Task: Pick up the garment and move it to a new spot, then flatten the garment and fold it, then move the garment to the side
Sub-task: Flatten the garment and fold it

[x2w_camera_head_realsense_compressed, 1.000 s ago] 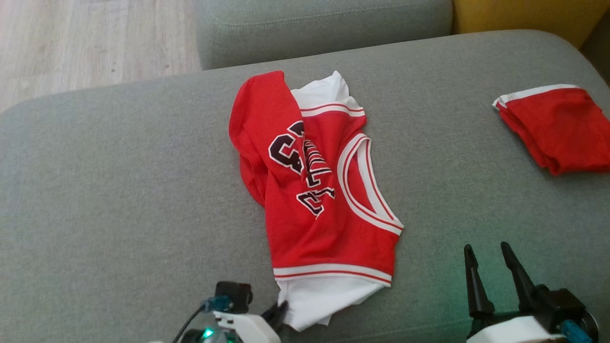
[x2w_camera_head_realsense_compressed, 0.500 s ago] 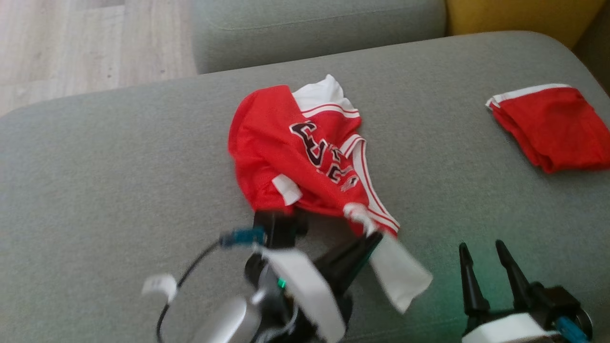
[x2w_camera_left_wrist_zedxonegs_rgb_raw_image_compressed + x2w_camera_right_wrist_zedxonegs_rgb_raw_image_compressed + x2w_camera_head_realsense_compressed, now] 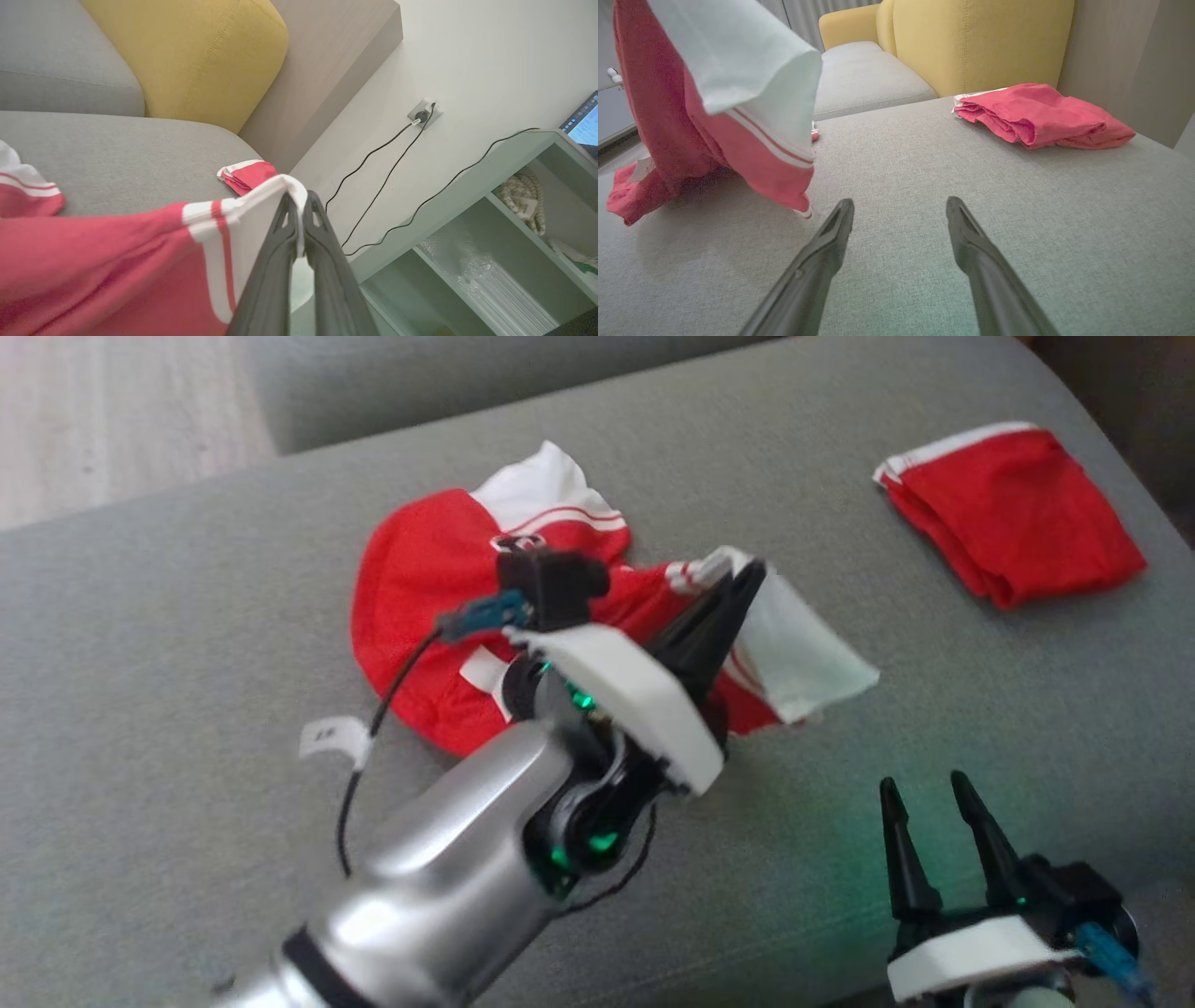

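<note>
The garment [image 3: 420,560] is a red jersey with white trim, bunched on the grey sofa seat [image 3: 187,616]. My left gripper [image 3: 747,574] is shut on its white hem and holds that edge up above the seat; a white flap [image 3: 803,653] hangs from the fingers. In the left wrist view the garment [image 3: 117,261] drapes to the left of the left gripper [image 3: 299,200], whose tips pinch the white edge. My right gripper [image 3: 920,803] hovers open near the seat's front right, holding nothing. In the right wrist view the right gripper [image 3: 899,210] stands apart from the hanging garment [image 3: 691,116].
A second folded red garment [image 3: 1013,509] lies at the seat's back right, also the folded garment [image 3: 1041,116]. A yellow cushion [image 3: 971,42] and a grey cushion [image 3: 420,383] sit behind. Wooden floor [image 3: 93,411] is far left. A pale green shelf unit [image 3: 467,242] stands beyond the sofa.
My left gripper has lifted the garment's near hem up and carried it away over the rest, folding the cloth back on itself. The head view has shifted. The right gripper stays open.
</note>
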